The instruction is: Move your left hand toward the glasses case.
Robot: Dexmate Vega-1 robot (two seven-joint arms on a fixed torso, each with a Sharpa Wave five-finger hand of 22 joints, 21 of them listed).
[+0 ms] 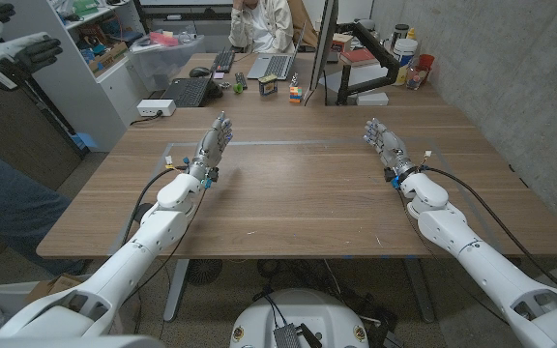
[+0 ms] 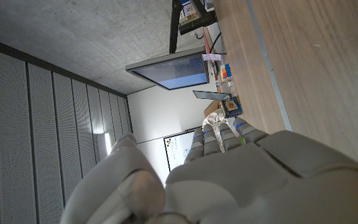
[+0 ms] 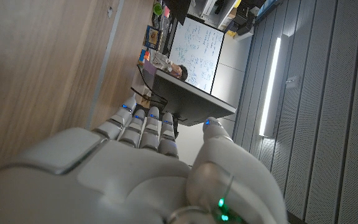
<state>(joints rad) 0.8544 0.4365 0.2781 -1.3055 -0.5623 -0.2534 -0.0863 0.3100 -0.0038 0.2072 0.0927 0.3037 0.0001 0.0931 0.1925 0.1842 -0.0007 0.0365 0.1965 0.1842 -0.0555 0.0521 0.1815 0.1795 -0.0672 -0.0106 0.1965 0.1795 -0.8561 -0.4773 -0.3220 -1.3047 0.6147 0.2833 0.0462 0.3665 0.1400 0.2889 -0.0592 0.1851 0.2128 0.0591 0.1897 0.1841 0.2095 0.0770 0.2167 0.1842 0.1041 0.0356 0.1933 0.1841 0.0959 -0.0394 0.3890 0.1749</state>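
My left hand (image 1: 214, 145) stands over the left part of the wooden table (image 1: 298, 193), fingers straight, held together and pointing toward the far edge, holding nothing. My right hand (image 1: 383, 145) mirrors it on the right side, fingers also extended and empty. The stretch of wood between the two hands is bare. In the left wrist view the palm side of my left hand (image 2: 229, 180) reaches along the tabletop (image 2: 316, 74). The right wrist view looks along the palm side of my right hand (image 3: 135, 168) with its fingertips (image 3: 143, 121) spread slightly over the wood.
Beyond the far edge stand a black keyboard (image 1: 188, 92), a laptop (image 1: 277, 66), a colourful cube (image 1: 296, 94), a monitor (image 1: 325, 48) and a black arm mount (image 1: 375, 60). A person (image 1: 259, 24) sits behind them. A gloved hand (image 1: 8, 48) shows at upper left.
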